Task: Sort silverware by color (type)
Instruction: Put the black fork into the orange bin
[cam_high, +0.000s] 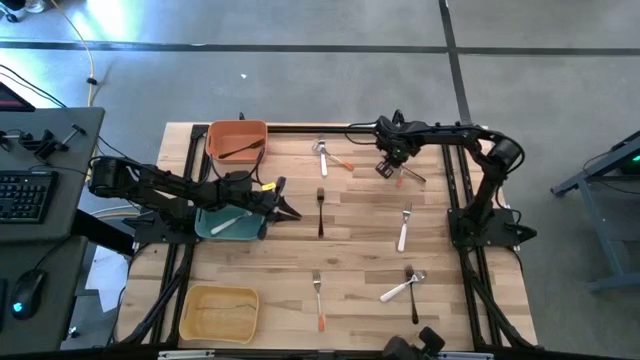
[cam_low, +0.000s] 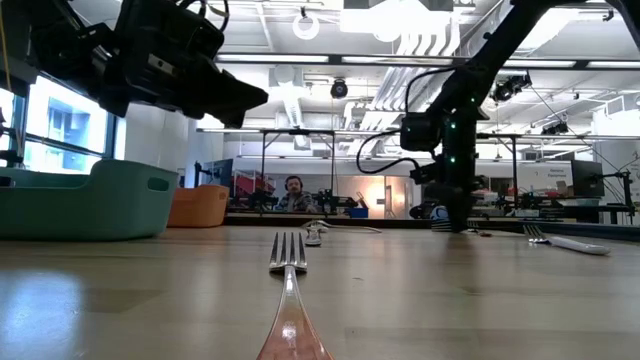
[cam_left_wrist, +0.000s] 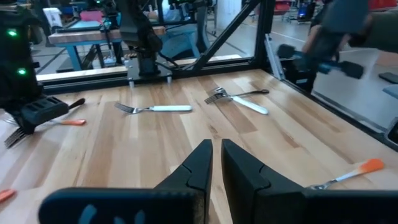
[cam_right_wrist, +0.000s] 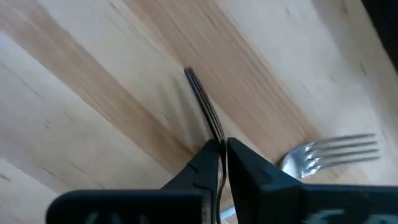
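I see pale striped wood worktop (cam_high: 360, 260) | orange bin (cam_high: 237, 139) at far edge | teal bin (cam_high: 205, 228) at left edge | yellow bin (cam_high: 218, 312) near corner | black fork (cam_high: 320, 212) mid-worktop | white-handled fork (cam_high: 403, 229).

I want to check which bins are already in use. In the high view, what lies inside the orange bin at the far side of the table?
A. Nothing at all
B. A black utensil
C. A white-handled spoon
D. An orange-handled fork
B: in the high view, one dark, all-black utensil lies slanted across the floor of the orange bin, and no white or orange handle shows inside it.
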